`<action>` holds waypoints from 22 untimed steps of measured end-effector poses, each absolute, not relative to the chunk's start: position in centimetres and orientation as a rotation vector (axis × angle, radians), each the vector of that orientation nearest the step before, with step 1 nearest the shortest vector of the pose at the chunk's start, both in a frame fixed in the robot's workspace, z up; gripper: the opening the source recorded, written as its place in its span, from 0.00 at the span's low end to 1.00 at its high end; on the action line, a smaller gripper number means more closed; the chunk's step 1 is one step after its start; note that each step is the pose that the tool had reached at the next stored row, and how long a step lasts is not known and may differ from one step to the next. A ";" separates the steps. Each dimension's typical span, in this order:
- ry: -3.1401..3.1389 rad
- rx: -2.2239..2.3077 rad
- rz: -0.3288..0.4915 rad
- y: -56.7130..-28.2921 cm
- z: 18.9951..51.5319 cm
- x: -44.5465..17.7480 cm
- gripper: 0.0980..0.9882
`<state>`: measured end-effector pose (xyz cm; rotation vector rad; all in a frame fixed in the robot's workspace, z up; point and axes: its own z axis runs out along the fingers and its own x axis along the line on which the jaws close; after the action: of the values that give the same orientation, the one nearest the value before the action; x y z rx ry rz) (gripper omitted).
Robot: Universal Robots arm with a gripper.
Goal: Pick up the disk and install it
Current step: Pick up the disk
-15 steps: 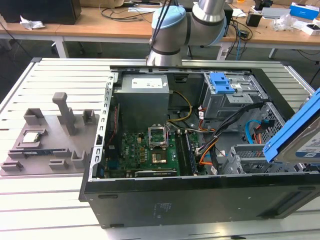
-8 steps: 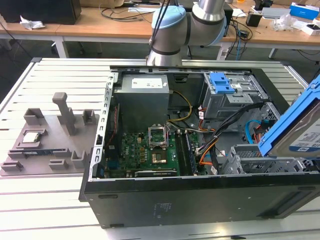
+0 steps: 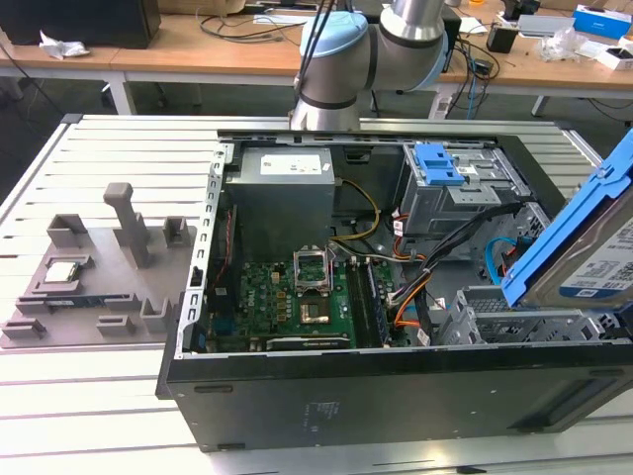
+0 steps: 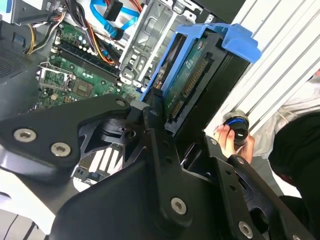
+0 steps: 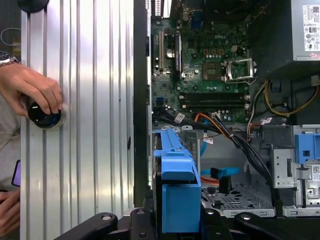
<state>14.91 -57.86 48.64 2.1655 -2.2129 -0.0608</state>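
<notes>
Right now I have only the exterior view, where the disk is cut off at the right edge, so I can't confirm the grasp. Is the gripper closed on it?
Observer: Yes. In the second wrist view the gripper is clamped on the disk, at its blue-framed sides.
Operator: Anyone near the case?
Observer: Yes. In the first wrist view a person's hand rests on a round black knob on the slatted table beside it.

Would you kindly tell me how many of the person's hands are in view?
2. One hand rests on the knob on the table; the other hand is beside the table's edge, partly cut off.
</notes>
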 end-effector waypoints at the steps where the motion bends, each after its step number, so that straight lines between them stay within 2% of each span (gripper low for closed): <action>1: -2.213 2.166 -0.061 -57.7 48.4 14.9 0.30; 14: -2.213 2.165 -0.061 -55.2 45.2 14.9 0.30; 22: -2.213 2.165 -0.061 -54.9 44.9 14.9 0.30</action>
<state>14.89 -54.88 44.92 2.1654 -2.2129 -0.0609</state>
